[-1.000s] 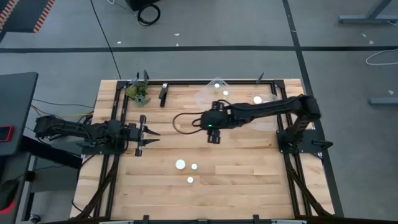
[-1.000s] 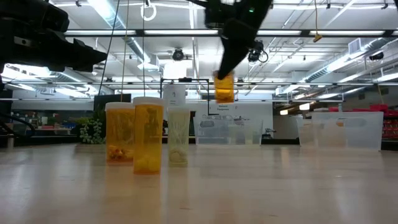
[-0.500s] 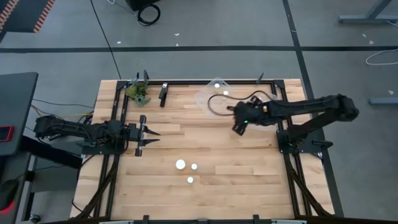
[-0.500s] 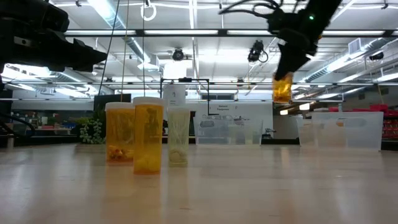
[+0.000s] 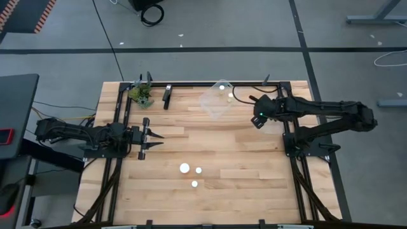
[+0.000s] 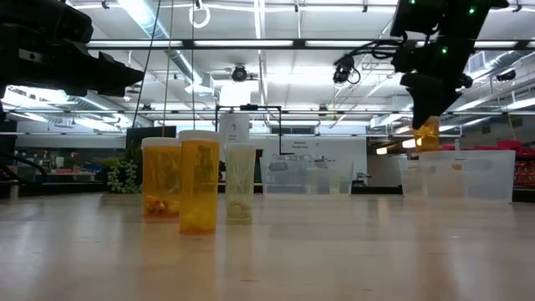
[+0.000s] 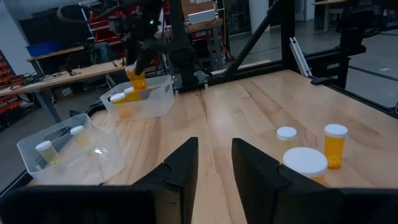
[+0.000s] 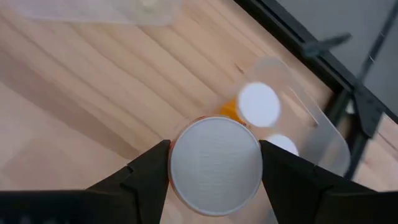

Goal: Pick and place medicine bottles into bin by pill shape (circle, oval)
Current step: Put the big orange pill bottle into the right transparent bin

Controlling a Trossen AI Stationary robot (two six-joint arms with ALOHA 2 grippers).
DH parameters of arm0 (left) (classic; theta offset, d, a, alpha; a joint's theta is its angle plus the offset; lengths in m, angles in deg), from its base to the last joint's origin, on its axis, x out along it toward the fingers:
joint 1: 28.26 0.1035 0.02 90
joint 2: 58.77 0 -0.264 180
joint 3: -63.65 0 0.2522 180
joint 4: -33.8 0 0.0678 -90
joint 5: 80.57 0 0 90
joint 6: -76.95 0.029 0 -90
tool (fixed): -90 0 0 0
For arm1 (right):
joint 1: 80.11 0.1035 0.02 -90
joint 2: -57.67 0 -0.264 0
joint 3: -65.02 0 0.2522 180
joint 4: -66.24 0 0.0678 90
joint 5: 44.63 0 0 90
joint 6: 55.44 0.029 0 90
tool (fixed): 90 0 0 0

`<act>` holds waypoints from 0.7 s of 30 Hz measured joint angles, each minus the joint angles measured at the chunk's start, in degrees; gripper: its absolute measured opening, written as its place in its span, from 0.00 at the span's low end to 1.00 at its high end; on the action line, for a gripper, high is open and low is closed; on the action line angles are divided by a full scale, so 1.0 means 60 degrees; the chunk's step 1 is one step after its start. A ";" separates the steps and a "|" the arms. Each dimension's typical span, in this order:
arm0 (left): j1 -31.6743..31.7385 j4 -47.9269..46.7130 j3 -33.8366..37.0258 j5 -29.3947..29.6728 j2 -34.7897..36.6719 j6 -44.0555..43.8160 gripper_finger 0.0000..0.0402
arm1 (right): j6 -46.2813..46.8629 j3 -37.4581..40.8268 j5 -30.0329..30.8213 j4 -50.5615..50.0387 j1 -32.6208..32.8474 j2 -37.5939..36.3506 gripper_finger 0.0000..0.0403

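The wooden tabletop [image 5: 210,203], pale planks inside a black frame, carries two clear plastic bins at its far edge: one bin [image 5: 216,100] near the middle holds a couple of bottles, and the right-hand bin [image 5: 272,121] sits under the right arm. The right pincer [image 5: 259,119] hangs above that bin, pinching an amber bottle [image 6: 428,134] by its sides, white round cap [image 8: 215,157] up between the two dark fingers; the right wrist view shows two capped bottles [image 8: 259,104] already lying below it in the bin. The step in hand appears to be the drop, and it would go best with the bottle lowered straight down inside the thin, see-through walls before the fingers part, clear of the bottles already there, since a smooth hard cylinder let go from height is likely to bounce or roll out. The left arm waits at the left side of the tabletop, its pincer [image 5: 147,133] spread and holding nothing. Three bottles remain standing near the front of the tabletop: a wide amber one [image 6: 199,182], a slimmer amber one [image 6: 160,177] and a pale clear one [image 6: 240,182], all glossy translucent plastic with flat white caps. A small green plant [image 5: 141,94] stands at the far left corner.
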 joint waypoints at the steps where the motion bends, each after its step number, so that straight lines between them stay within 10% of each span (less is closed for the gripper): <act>1: 0.0001 0.0002 0.0000 0.0000 0.0000 0.0000 0.27 | 0.0042 0.0000 -0.0012 -0.0101 -0.0083 0.0016 0.58; 21: 0.0000 -0.0001 -0.0001 -0.0002 0.0004 0.0000 0.27 | -0.0035 0.1073 -0.1240 0.0113 -0.1489 0.0019 0.58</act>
